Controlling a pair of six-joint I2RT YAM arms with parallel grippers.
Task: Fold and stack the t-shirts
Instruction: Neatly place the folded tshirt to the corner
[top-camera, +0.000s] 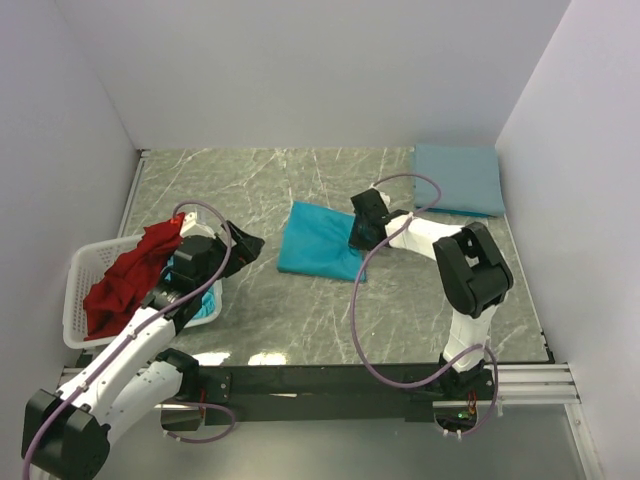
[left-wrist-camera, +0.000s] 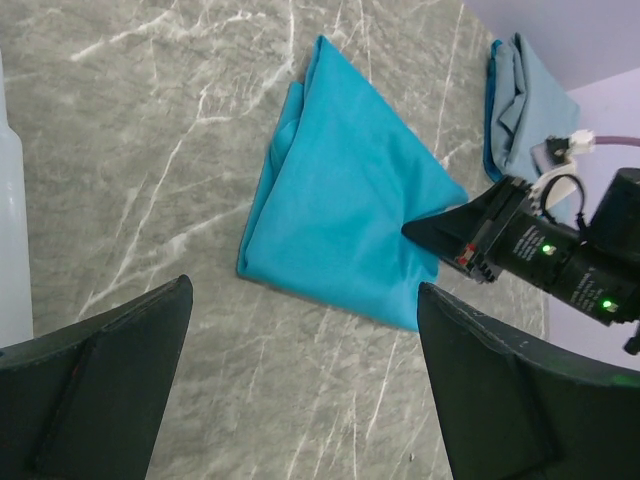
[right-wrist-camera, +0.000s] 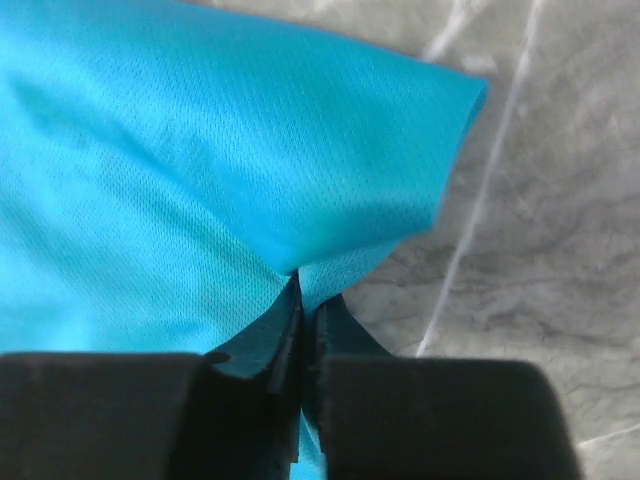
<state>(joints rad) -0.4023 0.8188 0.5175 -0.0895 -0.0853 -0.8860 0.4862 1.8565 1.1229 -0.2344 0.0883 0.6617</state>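
teal tee (top-camera: 315, 245) folded, edge in R claw (right-wrist-camera: 301, 298)

Bare table (top-camera: 250, 190) lies open between the left gripper (top-camera: 240, 245) and the teal shirt (top-camera: 315, 240), and also behind and in front of this shirt. The right arm (top-camera: 440, 240) blocks its right edge. The basket (top-camera: 75, 300) blocks the left side, and the grey-blue shirt (top-camera: 458, 178) the far right corner. Walls (top-camera: 60, 130) close three sides.

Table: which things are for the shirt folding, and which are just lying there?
For the job: teal shirt, pinched by the right gripper; grey-blue shirt; red shirt.
Just lying about: nothing. Also for the job: basket, with the red shirt draped over it.
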